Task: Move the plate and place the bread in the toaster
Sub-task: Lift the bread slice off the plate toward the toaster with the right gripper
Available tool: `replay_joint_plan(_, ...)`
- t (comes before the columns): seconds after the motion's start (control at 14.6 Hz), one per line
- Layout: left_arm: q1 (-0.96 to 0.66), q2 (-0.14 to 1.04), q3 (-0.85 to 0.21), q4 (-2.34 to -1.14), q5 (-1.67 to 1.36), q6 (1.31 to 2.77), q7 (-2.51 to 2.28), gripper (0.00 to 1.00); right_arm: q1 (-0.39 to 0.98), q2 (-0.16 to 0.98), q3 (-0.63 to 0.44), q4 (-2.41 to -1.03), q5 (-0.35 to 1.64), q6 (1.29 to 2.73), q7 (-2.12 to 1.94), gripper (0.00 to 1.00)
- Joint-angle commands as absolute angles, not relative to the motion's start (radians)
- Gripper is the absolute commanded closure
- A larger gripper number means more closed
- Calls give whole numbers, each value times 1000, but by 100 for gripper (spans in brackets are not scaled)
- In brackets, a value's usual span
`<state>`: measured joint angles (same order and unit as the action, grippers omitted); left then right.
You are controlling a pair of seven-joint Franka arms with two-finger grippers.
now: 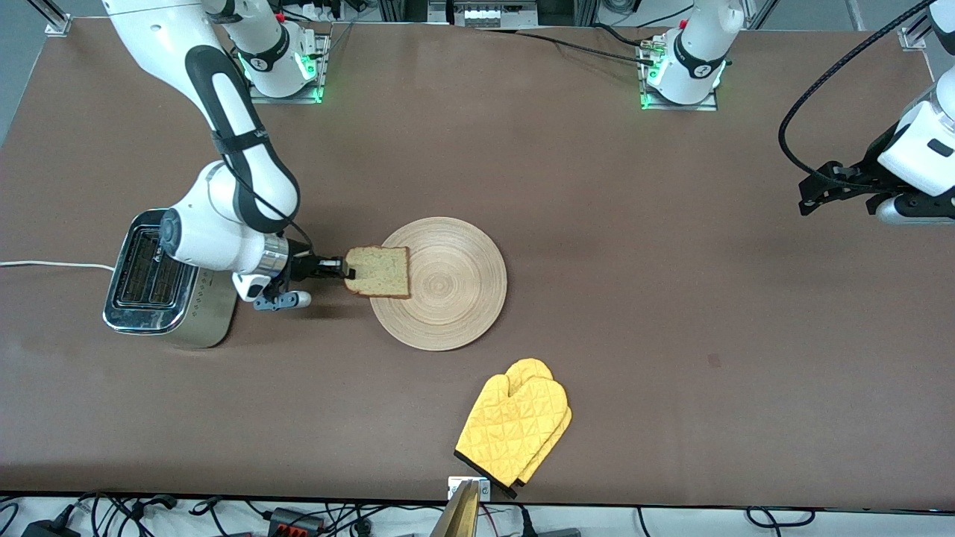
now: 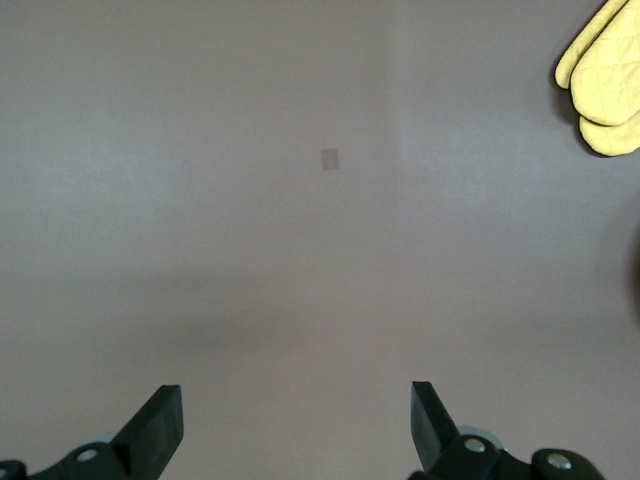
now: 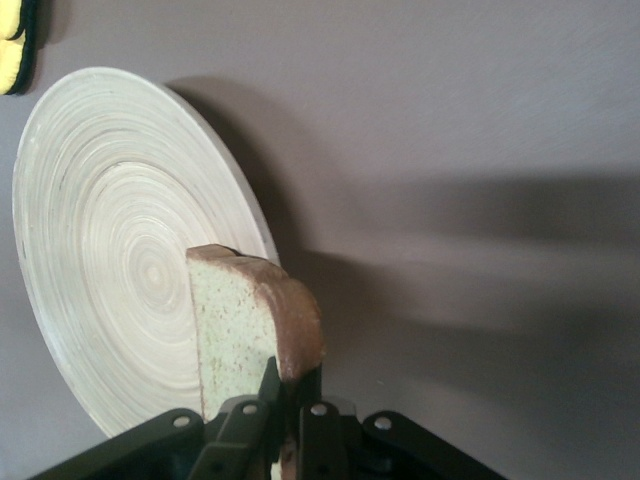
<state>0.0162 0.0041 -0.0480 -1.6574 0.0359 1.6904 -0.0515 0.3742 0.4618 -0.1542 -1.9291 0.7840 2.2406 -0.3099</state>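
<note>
While the left hand point(image 2: 295, 425) waits spread, the right hand point(image 1: 345, 270) clamps the bread point(image 1: 380, 271) flat over the plate point(image 1: 455, 298).

The front view looks down from high across the table point(image 1: 597, 186), facing both arm bases. The left wrist view looks straight down on bare tabletop, catching the yellow oven mitts point(image 2: 603, 85). The right wrist view sits close over the plate point(image 3: 110, 220), which the front view shares.

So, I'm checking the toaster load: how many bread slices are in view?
1: the bread is shut in the right gripper over the plate's edge. Toaster slots look empty.
</note>
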Motion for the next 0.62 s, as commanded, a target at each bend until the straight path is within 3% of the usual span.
replay_joint_plan(0.0,26,17,-43,-1628,20,1658,-43,0,364,423,-222,-1835,684,2059,-215,100)
replay_joint_plan(0.34,38,15,-43,-1625,21,1644,-43,0,365,419,-346,-1623,546,1716,-124,100)
replay_joint_plan(0.55,37,14,-52,-1623,21,1640,-43,0,359,420,-391,-1485,360,1573,-126,100)
